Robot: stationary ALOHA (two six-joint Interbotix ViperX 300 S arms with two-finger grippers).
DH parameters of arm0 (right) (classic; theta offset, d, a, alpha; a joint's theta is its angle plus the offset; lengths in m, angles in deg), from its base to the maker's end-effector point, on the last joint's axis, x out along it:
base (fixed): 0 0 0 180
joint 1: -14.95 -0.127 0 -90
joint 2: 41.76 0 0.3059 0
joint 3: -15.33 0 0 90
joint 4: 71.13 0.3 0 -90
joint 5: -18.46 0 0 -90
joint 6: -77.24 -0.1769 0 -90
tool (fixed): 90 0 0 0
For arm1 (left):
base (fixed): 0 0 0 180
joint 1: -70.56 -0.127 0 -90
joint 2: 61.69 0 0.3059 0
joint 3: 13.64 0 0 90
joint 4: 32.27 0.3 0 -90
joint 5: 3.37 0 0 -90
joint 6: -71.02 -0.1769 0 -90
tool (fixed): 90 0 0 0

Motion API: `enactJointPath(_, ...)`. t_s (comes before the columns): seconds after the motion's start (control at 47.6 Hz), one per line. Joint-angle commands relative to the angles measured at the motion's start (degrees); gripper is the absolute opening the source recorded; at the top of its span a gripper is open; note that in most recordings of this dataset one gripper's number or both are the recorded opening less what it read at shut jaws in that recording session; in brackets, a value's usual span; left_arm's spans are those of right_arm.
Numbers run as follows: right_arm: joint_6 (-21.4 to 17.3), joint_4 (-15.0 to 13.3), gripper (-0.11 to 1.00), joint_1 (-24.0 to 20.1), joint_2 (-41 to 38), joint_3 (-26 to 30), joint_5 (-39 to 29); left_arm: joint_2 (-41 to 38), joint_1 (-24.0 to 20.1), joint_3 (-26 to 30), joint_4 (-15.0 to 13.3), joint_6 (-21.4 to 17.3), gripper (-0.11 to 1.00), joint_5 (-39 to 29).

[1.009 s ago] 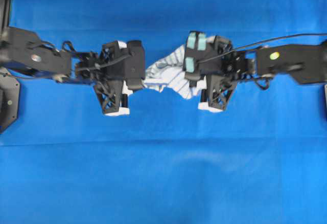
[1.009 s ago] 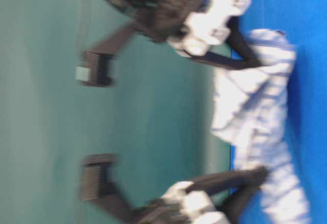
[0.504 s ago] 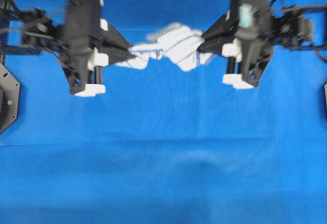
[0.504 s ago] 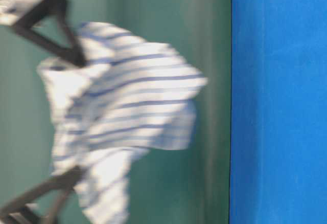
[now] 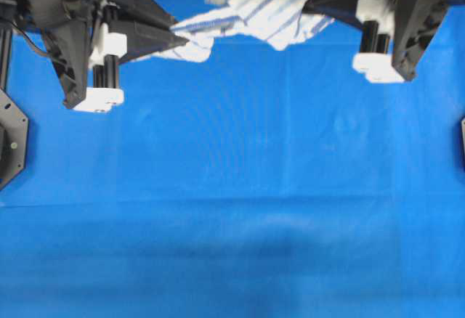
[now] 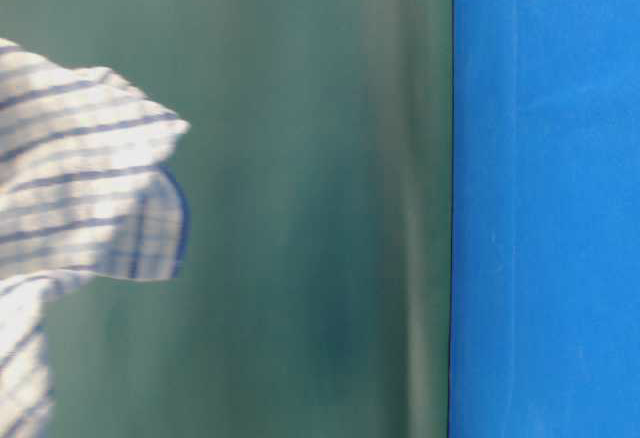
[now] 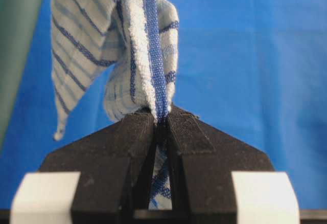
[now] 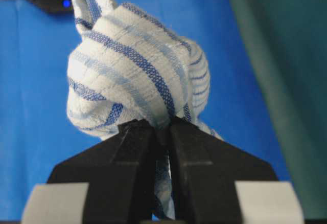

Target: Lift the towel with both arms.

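The towel [image 5: 251,6], a small white cloth with thin blue stripes, now hangs in the air, stretched between my two end effectors near the top edge of the overhead view. A second ago it lay bunched on the blue counter [image 5: 232,187] between them; since then both arms have risen and drawn apart, and the cloth has come up with them.

My left end effector [image 7: 161,124] is clenched on a blue-edged hem, the fabric pinched in the narrow slot between its black fingers. My right end effector [image 8: 162,127] is likewise clamped on a rounded wad of towel.

In the table-level view, only one drooping corner of the towel [image 6: 80,188] shows, well clear of the blue surface.

I judge the lift essentially done: nothing of the towel appears to touch the counter, and both grips look secure.
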Motion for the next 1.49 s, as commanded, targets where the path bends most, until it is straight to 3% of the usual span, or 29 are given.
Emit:
enactJointPath(0.0, 0.79, -0.44, 0.10, 0.26, 1.23, 2.81, -0.62, 1.14, 0.09, 3.08, 0.09, 0.00, 0.03, -1.14)
enactJointPath(0.609, 2.72, -0.09, 0.10, -0.97, 0.26, 3.16, -2.46, -0.18, 0.00, 3.60, 0.18, 0.09, 0.04, -1.49)
enactJointPath(0.672, 2.81, -0.09, 0.10, -1.14, 0.26, 3.08, -2.46, -0.09, 0.00, 3.52, 0.18, 0.09, 0.12, -1.32)
enactJointPath(0.819, 2.20, -0.09, 0.13, -1.23, 0.26, 2.55, -2.37, 0.70, 0.09, 2.81, 0.09, 0.09, 0.57, 0.18)
enactJointPath(0.904, 2.02, -0.44, 0.40, -1.23, 0.18, 1.85, -1.76, 1.23, 0.09, 1.93, 0.09, 0.00, 0.81, 0.53)
enactJointPath(0.967, 2.02, -0.62, 0.58, -1.23, 0.18, 1.32, -1.05, 1.32, 0.00, 1.41, 0.18, -0.09, 0.91, 0.79)
enactJointPath(1.03, 2.02, -0.62, 0.68, -1.23, 0.18, 1.14, -0.35, 1.32, 0.00, 0.97, 0.09, -0.09, 0.90, 0.97)
enactJointPath(1.135, 1.93, -0.62, 0.62, -1.23, 0.26, 0.88, 0.35, 1.23, 0.09, 0.00, 0.18, 0.00, 0.89, 1.05)
enactJointPath(1.261, 1.85, -0.62, 0.64, -1.23, 0.09, -0.79, 0.70, 0.70, 0.00, -2.90, 0.09, 0.53, 0.89, 2.64)
enactJointPath(1.471, -0.62, -0.18, 0.63, -1.32, -0.70, -8.44, 6.50, -0.79, 0.88, -12.39, 0.00, 0.70, 0.89, 11.07)
